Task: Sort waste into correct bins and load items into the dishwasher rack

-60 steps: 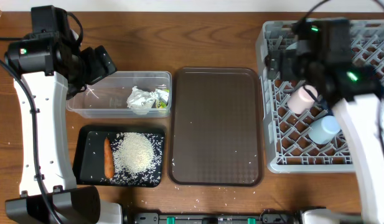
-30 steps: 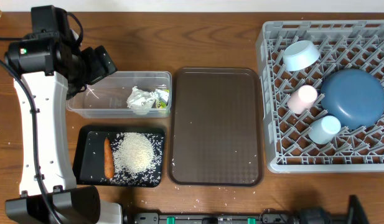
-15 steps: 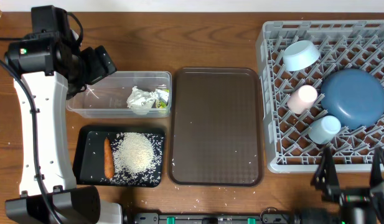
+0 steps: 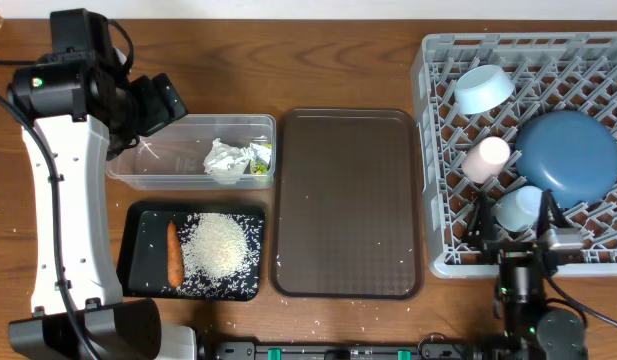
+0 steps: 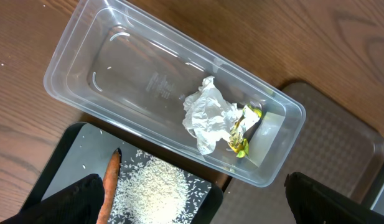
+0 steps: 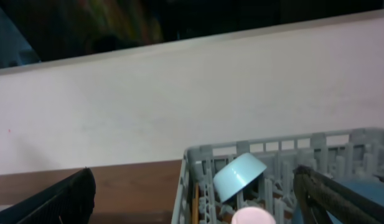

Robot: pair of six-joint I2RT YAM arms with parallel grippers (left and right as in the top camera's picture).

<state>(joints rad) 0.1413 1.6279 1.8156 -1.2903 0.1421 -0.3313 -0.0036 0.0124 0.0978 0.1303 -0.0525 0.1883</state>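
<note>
The crumpled wrapper lies in the clear tub, seen too in the left wrist view. The carrot and a heap of rice lie in the black tray. The grey rack holds the blue plate, pink cup, light-blue cup and bowl. My left gripper is open and empty above the tub's left end. My right gripper is open and empty at the rack's front edge, facing the bowl.
The brown serving tray lies bare between the bins and the rack. Loose rice grains dot the table by the front edge. A thin strip of the wooden table shows through the rack's left wall. The rack reaches the table's right edge.
My right arm left the rack, dropped out of view, then came back at the front edge and rose to the rack's front wall. The left arm has not moved.
</note>
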